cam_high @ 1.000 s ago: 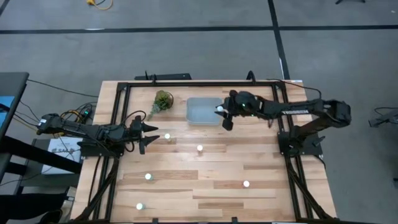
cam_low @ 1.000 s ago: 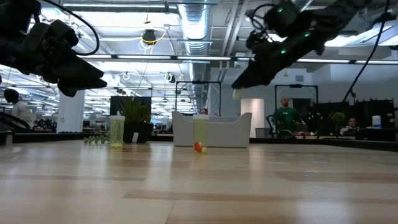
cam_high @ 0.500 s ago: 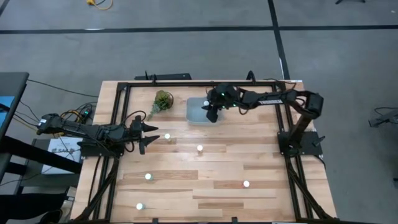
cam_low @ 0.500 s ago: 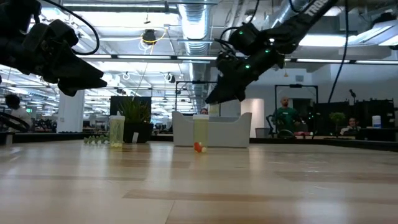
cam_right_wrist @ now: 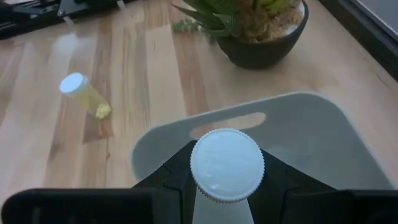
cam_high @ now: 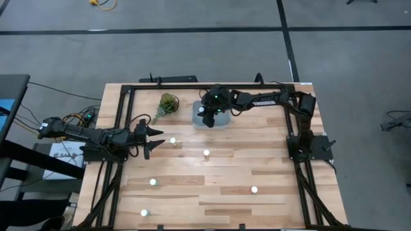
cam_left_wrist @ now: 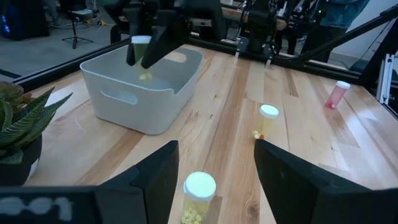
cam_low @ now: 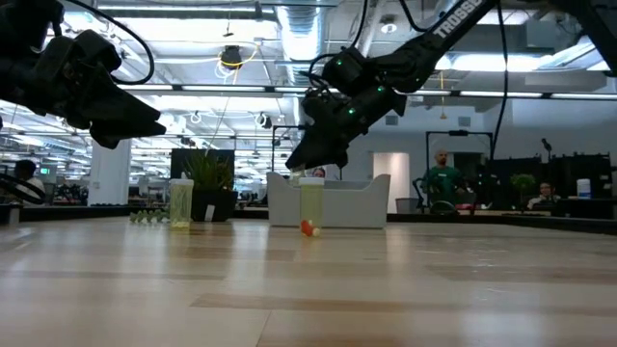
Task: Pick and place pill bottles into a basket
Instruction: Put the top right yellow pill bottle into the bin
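Basket (cam_high: 215,121) sits near the far edge of the table (cam_high: 276,173), just beside a potted green plant (cam_high: 168,102). The right gripper (cam_high: 207,113) hangs over the basket's left part, its jaws closed on a white-capped pill bottle (cam_right_wrist: 226,164) held upright above the bin's open interior; the left wrist view shows that bottle (cam_left_wrist: 140,50) above the basket (cam_left_wrist: 149,99), not touching its floor. The left gripper (cam_high: 149,140) waits low over the table's left side, its jaws spread apart and holding nothing, with a standing bottle (cam_high: 172,140) just in front of the fingertips; the same bottle (cam_left_wrist: 199,193) shows between the two dark fingers (cam_left_wrist: 155,183) in the left wrist view. Four more bottles stand apart on the table: one at the middle (cam_high: 206,153), one toward the near right (cam_high: 254,189), one at the near left (cam_high: 153,182), and one by the near edge (cam_high: 144,212).
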You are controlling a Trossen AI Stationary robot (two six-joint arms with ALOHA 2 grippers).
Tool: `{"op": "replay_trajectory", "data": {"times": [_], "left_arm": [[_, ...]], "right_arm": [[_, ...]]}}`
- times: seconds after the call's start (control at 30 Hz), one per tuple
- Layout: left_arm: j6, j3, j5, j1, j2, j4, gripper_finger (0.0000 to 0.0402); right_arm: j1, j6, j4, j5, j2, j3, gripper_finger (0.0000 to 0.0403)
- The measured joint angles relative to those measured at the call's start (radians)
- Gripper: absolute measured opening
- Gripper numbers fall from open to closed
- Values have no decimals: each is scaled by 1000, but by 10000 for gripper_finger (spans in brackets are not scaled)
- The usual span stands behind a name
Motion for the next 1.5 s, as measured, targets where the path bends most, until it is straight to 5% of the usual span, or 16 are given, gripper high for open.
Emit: {"op": "replay_trajectory", "data": {"times": [1.5], "left_arm": [[22,-1,-1,0,0,3,199]], "right_arm": [[-31,-75,41,10,4,7,103]]}}
